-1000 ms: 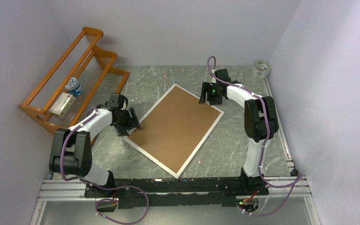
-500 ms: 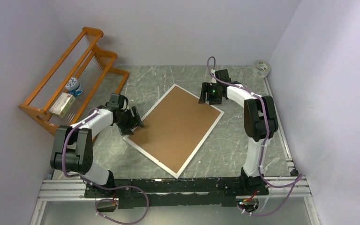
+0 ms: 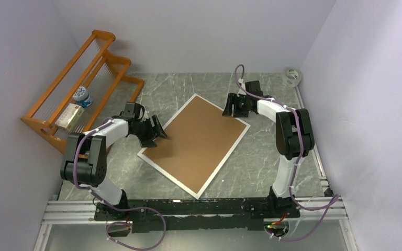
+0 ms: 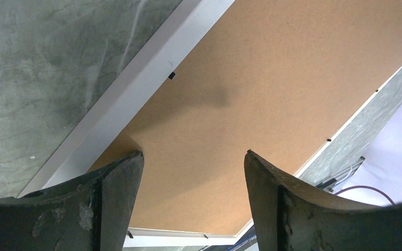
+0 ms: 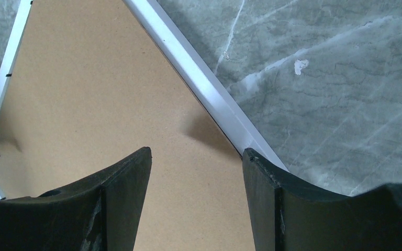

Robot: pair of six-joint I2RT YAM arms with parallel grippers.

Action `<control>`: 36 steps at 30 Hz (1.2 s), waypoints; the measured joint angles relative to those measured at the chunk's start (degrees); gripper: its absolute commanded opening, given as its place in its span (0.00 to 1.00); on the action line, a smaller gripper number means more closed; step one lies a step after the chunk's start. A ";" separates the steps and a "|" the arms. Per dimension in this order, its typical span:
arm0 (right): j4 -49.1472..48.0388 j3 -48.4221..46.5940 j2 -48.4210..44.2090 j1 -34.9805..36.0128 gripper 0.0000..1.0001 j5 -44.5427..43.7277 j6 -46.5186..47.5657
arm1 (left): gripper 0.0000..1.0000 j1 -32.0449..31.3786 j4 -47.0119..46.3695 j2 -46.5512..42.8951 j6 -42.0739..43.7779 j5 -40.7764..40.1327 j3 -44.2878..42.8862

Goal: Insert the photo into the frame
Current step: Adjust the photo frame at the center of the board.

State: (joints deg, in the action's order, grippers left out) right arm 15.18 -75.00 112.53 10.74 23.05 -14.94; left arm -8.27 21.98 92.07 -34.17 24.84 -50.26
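The frame (image 3: 199, 144) lies face down in the middle of the table, brown hardboard back up inside a thin white rim. The photo is out of view. My left gripper (image 3: 158, 135) hovers open over the frame's left edge. In the left wrist view its fingers (image 4: 116, 193) span bare brown back (image 4: 272, 78), with the white rim (image 4: 131, 99) to their left. My right gripper (image 3: 228, 110) hovers open over the frame's far right edge. In the right wrist view its jaws (image 5: 196, 152) straddle the brown back (image 5: 84, 78) beside the rim (image 5: 199, 83). Neither gripper holds anything.
An orange wooden rack (image 3: 84, 78) stands at the far left with a small box (image 3: 69, 116) and a jar (image 3: 82, 96) on it. A tape roll (image 3: 292, 76) sits in the far right corner. Walls close in on three sides.
My left gripper has swung right, from beside the frame's left edge to over it. My right wrist has tilted a little at the far right edge. The frame has not moved.
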 measured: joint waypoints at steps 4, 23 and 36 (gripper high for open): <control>-0.70 1.66 -1.11 0.02 0.65 -0.22 0.26 | 0.79 -0.15 1.01 -0.15 -0.11 -1.03 -0.46; 2.75 5.14 -3.67 4.07 0.55 0.20 -1.49 | 0.94 -0.44 12.48 -18.49 -7.37 -24.72 10.43; 4.90 8.90 -10.23 7.54 0.54 -9.60 -6.16 | 0.94 -0.26 13.07 -17.25 -5.84 -23.17 9.84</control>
State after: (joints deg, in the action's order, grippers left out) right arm 20.08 -66.11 102.30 18.28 13.45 -21.10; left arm -8.54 35.05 74.83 -40.01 1.67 -40.42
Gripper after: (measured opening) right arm 0.508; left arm 0.934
